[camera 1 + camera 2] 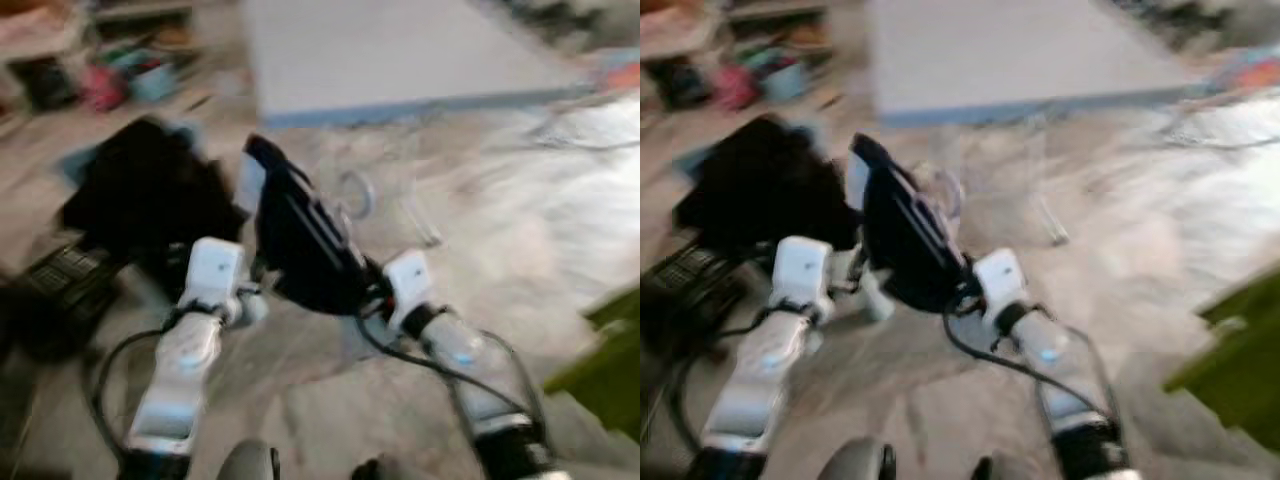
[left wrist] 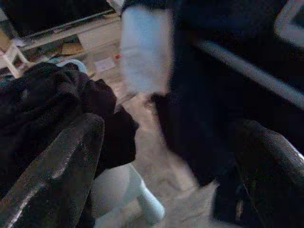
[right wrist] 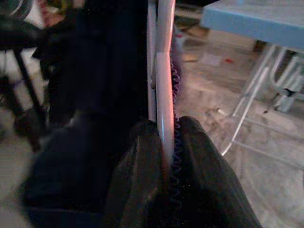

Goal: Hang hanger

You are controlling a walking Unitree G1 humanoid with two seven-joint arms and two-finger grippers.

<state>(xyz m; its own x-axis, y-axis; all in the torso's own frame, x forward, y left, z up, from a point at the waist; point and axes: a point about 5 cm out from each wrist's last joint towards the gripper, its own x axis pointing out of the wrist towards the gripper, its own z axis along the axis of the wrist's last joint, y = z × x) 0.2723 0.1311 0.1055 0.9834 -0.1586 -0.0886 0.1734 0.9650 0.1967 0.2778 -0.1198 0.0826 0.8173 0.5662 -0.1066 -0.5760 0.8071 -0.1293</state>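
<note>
head views blurred. largest thing: pale grey table [image 1: 400, 50] at the far side, its thin metal legs [image 3: 256, 102] seen in the r wrist view over a marbled grey floor [image 1: 540, 220]. next, a heap of black clothing [image 1: 150, 190] on the robot's left, w/ a dark crate-like basket [image 1: 65, 275] just beside it, nearer the robot. green object [image 1: 610, 370] at the right edge, can't tell what it is. cluttered coloured stuff [image 1: 120, 80] far left, too blurred to name.

between both arms, held up in front: dark garment [image 1: 300, 240] draped on a hanger [image 3: 164, 95], tilted, pale hook [image 1: 358, 192] poking out behind it. right gripper [image 3: 166, 137] is clamped on the hanger's pale bar, fingers [image 3: 204, 166] pressed either side, garment hanging alongside. left gripper [image 2: 166, 156] has its fingers [image 2: 61, 175] spread wide apart, right by the garment's lower edge, grasping nothing that i can see.
</note>
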